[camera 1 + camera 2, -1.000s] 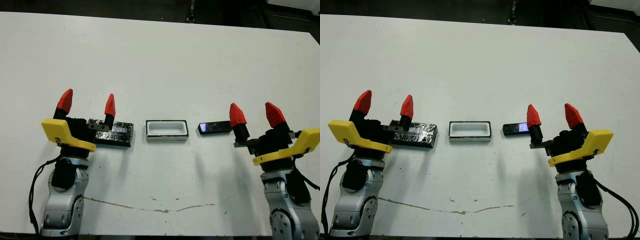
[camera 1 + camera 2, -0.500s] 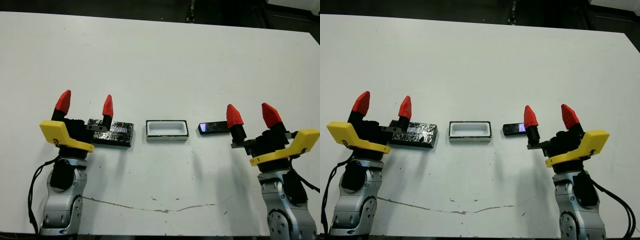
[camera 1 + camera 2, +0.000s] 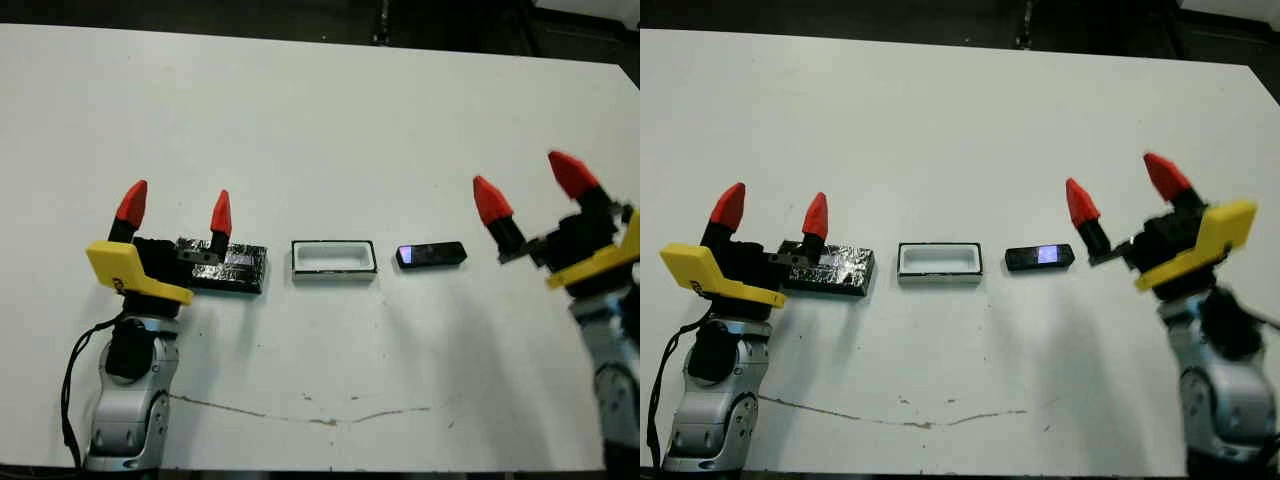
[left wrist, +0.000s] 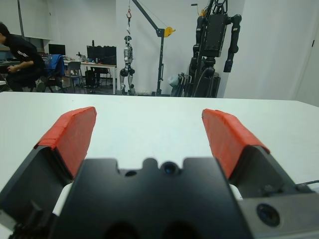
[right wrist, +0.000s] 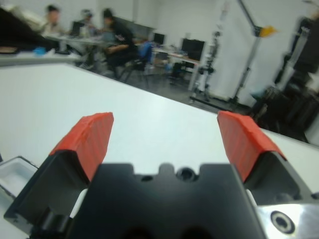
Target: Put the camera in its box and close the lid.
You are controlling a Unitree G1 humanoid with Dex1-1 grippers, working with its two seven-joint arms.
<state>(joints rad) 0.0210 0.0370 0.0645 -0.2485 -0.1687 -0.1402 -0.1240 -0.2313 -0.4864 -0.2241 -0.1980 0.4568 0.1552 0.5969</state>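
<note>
The camera [image 3: 431,254], a slim black bar with a bluish glint at its left end, lies flat on the table just right of the box [image 3: 334,260], a shallow white-lined tray with whitish walls and a black rim. The glossy black lid [image 3: 228,267] lies left of the box, partly behind my left gripper [image 3: 176,209], which is open and holds nothing. My right gripper [image 3: 532,186] is open too, raised to the right of the camera and apart from it. A white corner of the box [image 5: 12,172] shows in the right wrist view.
The white table [image 3: 320,120] stretches far behind the objects. A thin dark crack line [image 3: 310,412] runs near its front edge. In the wrist views, people sit at desks [image 5: 107,37] beyond the table, and robot rigs and a hoist [image 4: 214,47] stand in the room.
My right gripper has lifted and swung to the right, away from the camera, which now lies fully uncovered. The left gripper, lid, box and camera have stayed put.
</note>
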